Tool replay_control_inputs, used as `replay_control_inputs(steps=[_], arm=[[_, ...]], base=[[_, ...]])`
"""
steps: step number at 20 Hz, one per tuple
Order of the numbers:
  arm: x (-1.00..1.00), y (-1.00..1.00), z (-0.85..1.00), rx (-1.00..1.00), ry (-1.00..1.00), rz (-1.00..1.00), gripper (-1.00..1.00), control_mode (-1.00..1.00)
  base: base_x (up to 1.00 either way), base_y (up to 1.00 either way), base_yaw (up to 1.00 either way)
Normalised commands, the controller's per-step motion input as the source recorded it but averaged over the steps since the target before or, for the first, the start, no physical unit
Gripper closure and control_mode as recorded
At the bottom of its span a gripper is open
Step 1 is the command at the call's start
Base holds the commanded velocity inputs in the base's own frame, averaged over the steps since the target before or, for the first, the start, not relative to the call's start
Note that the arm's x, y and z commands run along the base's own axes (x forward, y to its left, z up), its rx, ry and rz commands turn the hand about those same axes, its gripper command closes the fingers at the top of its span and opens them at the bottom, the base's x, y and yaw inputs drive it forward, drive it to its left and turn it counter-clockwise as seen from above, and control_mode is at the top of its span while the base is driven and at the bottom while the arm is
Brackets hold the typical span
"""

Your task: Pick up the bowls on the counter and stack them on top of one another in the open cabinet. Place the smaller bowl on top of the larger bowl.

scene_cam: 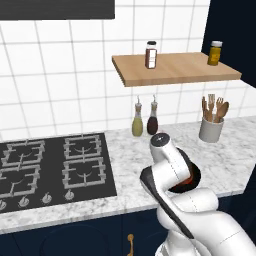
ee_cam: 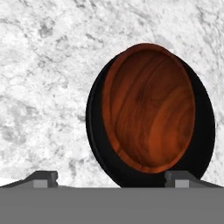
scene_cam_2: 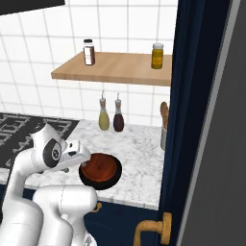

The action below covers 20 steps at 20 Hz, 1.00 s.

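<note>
Spread fingers (ee_cam: pixel 111 177) hover above the wood-grained smaller bowl (ee_cam: pixel 148 107) nested inside the glossy larger bowl (ee_cam: pixel 97 127).

We see the smaller bowl (scene_cam_2: pixel 100 167) nested inside the larger bowl (scene_cam_2: pixel 113 179), both on the bench (scene_cam_2: pixel 137 149) near its front edge, right of the hob (scene_cam: pixel 55 165). The hand (ee_cam: pixel 111 177) hangs over them. Two bottles (scene_cam: pixel 144 120) stand at the far wall, a utensil cup (scene_cam: pixel 211 127) to their right. Above, the shelf (scene_cam: pixel 175 70) carries two jars (scene_cam: pixel 151 54), well apart.
</note>
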Motion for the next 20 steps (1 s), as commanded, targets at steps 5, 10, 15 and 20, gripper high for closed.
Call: replay_control_inputs(steps=[5,10,15,20], arm=[[-0.01,-0.14,-0.6,0.0,-0.08,0.0,-1.0,-1.0],[0.0,-0.15,-0.66,-0.01,-0.05,0.0,-1.0,-1.0],[0.06,-0.46,-0.75,0.0,0.0,0.0,-1.0,-1.0],[0.09,-0.52,-0.79,0.0,0.0,0.0,-1.0,-1.0]], base=[[0.0,0.0,0.0],[0.0,0.0,0.0],[0.0,0.0,0.0],[0.0,0.0,0.0]])
